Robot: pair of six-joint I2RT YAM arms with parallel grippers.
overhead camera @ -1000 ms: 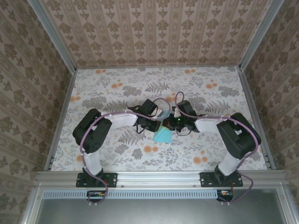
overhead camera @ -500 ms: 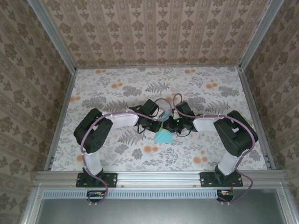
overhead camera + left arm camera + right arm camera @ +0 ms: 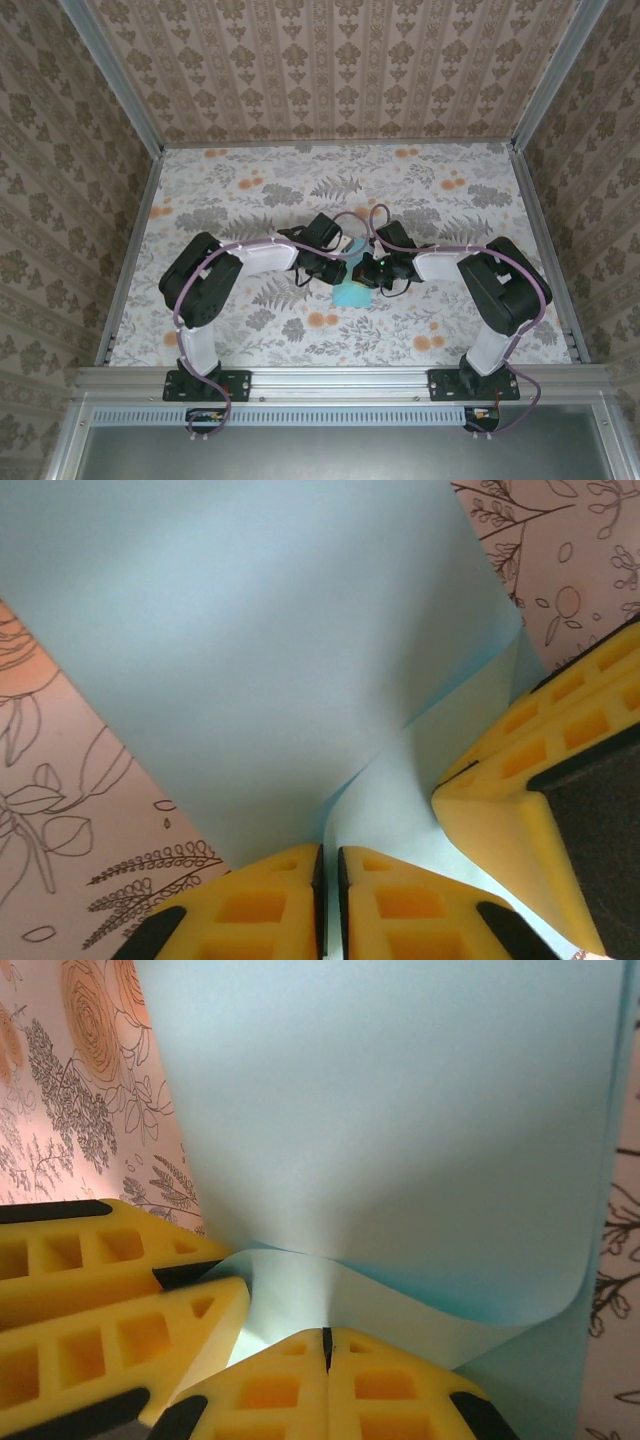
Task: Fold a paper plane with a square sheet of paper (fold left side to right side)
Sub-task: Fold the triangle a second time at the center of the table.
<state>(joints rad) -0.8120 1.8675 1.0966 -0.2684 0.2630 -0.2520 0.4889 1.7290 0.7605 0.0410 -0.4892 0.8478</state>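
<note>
Right pincer (image 3: 326, 1338) leftward, paper (image 3: 400, 1140) in it

Lab test cell: aluminium frame (image 3: 340, 376) (wallpapered walls (image 3: 340, 70), floral table (image 3: 240, 190)).

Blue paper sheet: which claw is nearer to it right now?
Neither: both are at the blue paper sheet. The left claw is letting go of it at the left, the right claw pinches it from the right.

square sheet of paper (image 3: 250, 630): thin, matt, smooth, uncoated
</note>
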